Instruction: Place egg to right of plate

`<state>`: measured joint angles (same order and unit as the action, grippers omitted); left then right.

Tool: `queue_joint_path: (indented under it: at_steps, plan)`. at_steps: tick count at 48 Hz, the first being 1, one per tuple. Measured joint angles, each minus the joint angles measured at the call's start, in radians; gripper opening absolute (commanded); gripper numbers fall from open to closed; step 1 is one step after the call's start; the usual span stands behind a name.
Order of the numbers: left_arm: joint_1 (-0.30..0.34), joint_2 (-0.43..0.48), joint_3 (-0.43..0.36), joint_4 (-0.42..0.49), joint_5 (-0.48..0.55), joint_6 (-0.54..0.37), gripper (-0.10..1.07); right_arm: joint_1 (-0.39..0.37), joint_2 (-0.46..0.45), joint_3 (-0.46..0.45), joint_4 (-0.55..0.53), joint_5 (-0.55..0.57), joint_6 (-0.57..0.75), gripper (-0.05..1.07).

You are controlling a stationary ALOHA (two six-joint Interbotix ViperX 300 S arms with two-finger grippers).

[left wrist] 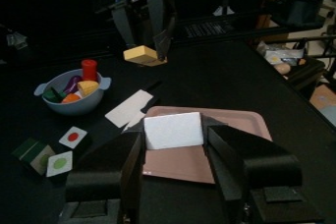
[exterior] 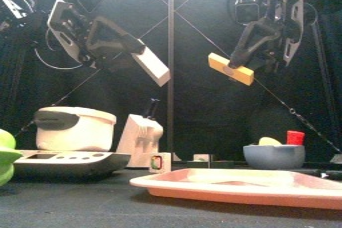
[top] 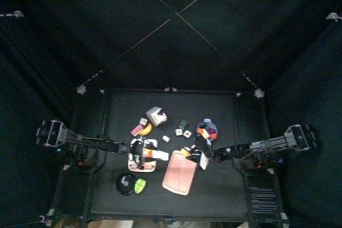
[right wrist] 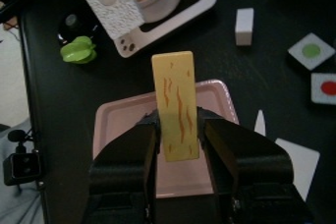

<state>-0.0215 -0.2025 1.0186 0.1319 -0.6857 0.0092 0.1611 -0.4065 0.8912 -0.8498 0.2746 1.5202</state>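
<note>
Both arms hang above the table, each carrying something: the right gripper (right wrist: 176,135) pinches a yellow block (right wrist: 175,104), the left gripper (left wrist: 175,138) clamps a thick white slab (left wrist: 174,130). The egg is the yellow block. The likely slip is the wrong thing getting set beside the tray, or the block dropping onto it.

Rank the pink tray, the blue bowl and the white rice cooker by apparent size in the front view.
1. Pink tray, widest, though nearest the camera.
2. White rice cooker.
3. Blue bowl, smallest, but farther back.
</note>
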Motion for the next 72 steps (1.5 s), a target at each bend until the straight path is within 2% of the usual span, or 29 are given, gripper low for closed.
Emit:
queue_joint_path:
  at_steps: [18,25,30,41,53,58,64,72]
  plan:
    - [-0.002,-0.031,0.012,-0.002,0.000,0.000,0.51,0.189,-0.008,-0.018,0.344,0.322,0.015,0.40]
    - [-0.005,-0.043,0.017,0.000,0.000,0.000,0.51,0.236,0.020,-0.032,0.437,0.396,0.077,0.40]
    - [-0.005,-0.051,0.018,0.000,0.000,0.000,0.51,0.272,0.055,-0.032,0.431,0.405,0.189,0.40]
    - [0.003,-0.063,0.018,0.000,0.000,0.002,0.51,0.367,0.130,-0.032,0.330,0.451,0.503,0.40]
    - [0.008,-0.063,0.023,0.000,0.000,0.000,0.51,0.480,0.224,-0.032,0.295,0.623,0.836,0.41]
    - [0.008,-0.064,0.023,-0.002,0.000,0.000,0.51,0.503,0.268,-0.038,0.295,0.634,0.899,0.41]
    - [0.006,-0.063,0.025,-0.005,0.000,0.000,0.51,0.506,0.308,-0.046,0.295,0.623,0.908,0.43]
    - [0.006,-0.063,0.025,-0.008,0.000,0.000,0.51,0.503,0.330,-0.051,0.290,0.617,0.910,0.56]
